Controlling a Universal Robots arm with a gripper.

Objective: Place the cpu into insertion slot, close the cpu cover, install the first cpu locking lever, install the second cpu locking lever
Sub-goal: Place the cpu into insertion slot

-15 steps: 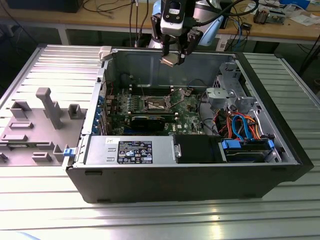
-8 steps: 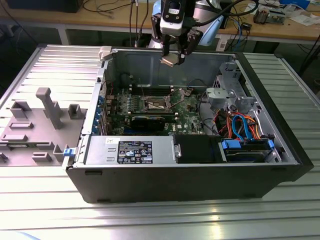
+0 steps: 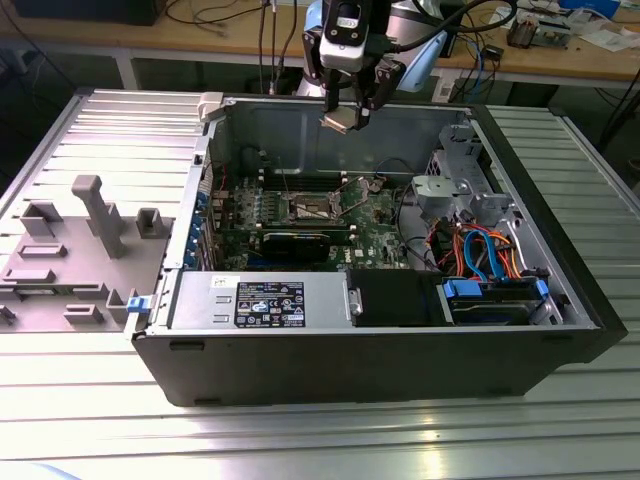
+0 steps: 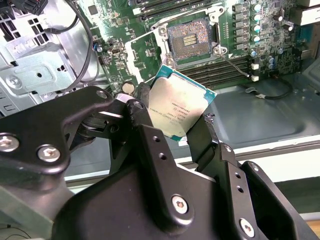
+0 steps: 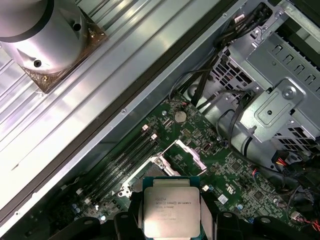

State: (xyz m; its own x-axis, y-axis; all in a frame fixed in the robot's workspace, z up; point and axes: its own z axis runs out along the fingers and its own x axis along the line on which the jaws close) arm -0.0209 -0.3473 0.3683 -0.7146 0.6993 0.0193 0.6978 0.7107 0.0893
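Hovering high over the open computer case (image 3: pixel 400 365), the jaws are clamped on the cpu (image 4: pixel 176 111) by its edges, well above the bare insertion slot (image 4: pixel 192 41); a tilted descent could bend its pins

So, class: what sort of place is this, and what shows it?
Probably a robotics lab or workshop: an open computer case sits on a ribbed metal table, the gripper holds the cpu above it, and a cluttered wooden workbench stands behind.
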